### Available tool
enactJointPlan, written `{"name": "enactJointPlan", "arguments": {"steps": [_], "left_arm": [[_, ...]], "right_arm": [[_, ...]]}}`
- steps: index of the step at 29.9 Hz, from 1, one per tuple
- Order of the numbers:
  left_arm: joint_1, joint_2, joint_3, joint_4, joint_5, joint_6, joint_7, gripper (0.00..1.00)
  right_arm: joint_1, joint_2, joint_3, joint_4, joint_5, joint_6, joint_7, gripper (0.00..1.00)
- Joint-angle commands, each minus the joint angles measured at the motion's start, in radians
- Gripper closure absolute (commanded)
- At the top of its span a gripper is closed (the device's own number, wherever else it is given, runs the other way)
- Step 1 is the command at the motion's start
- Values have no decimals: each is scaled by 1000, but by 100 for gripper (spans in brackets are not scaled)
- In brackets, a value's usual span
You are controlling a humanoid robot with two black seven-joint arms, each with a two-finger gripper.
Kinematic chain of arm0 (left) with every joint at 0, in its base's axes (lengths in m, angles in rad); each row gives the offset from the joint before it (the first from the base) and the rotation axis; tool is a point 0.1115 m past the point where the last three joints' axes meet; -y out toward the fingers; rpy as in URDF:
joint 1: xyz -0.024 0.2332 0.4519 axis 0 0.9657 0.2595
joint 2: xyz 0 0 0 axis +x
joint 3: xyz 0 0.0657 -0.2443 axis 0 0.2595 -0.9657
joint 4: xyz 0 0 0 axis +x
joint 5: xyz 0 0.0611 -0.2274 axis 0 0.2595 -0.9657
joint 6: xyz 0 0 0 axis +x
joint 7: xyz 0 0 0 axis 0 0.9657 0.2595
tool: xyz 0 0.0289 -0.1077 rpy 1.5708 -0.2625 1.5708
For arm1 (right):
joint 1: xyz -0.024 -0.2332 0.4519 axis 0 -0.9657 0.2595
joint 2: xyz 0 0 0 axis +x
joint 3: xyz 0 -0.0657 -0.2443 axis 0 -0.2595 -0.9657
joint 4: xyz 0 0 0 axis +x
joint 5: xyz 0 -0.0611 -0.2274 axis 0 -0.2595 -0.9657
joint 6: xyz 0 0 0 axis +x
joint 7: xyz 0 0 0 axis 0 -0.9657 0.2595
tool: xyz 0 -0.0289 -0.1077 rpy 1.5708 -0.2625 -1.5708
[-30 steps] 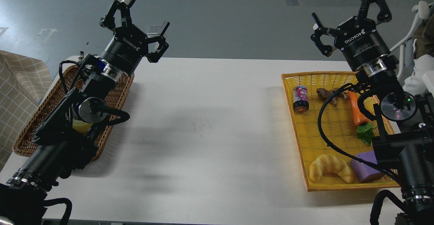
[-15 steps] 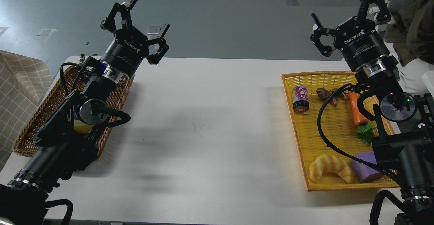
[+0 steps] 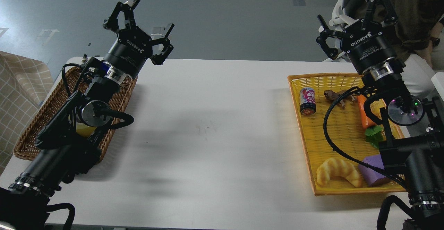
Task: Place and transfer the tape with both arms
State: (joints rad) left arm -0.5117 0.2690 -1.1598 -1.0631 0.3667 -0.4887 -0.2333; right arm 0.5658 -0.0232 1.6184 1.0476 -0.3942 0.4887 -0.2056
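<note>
a white table (image 3: 215,126) is seen from above, with a basket at each side. the left gripper (image 3: 138,22) is held high over the far left corner of the table, its fingers spread wide and nothing between them. the right gripper (image 3: 353,18) is raised above the far edge of the yellow tray (image 3: 312,153), its fingers likewise spread and holding nothing.

a brown wicker basket (image 3: 34,126) lies at the left side of the table, largely covered by the left arm (image 3: 69,126). a small patch of translucent yellow is glimpsed inside this basket under the arm's joint; this may be the tape (image 3: 83,130), but too little of it is shown for certainty.

in the yellow tray at the right, a small drink can (image 3: 307,100) lies on its side near the far left corner, with a brown toy animal (image 3: 333,95) just beside it. an orange carrot (image 3: 366,113) with green leaves is partly hidden by the right arm (image 3: 409,146). at the near end a croissant (image 3: 338,171) is placed next to a purple block (image 3: 374,171). a person in dark clothing (image 3: 412,11) is visible behind the right gripper.
</note>
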Motion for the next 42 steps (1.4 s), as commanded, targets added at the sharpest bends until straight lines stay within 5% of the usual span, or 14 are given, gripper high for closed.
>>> {"name": "enactJointPlan", "arguments": {"steps": [1, 42], "left_arm": [[-1, -1, 0, 0, 0, 0, 0, 2], [2, -24, -1, -11, -3, 0, 6, 2]], "right_arm": [[-1, 0, 0, 6, 0, 0, 0, 0], [-43, 0, -6, 17, 0, 0, -3, 0]]}}
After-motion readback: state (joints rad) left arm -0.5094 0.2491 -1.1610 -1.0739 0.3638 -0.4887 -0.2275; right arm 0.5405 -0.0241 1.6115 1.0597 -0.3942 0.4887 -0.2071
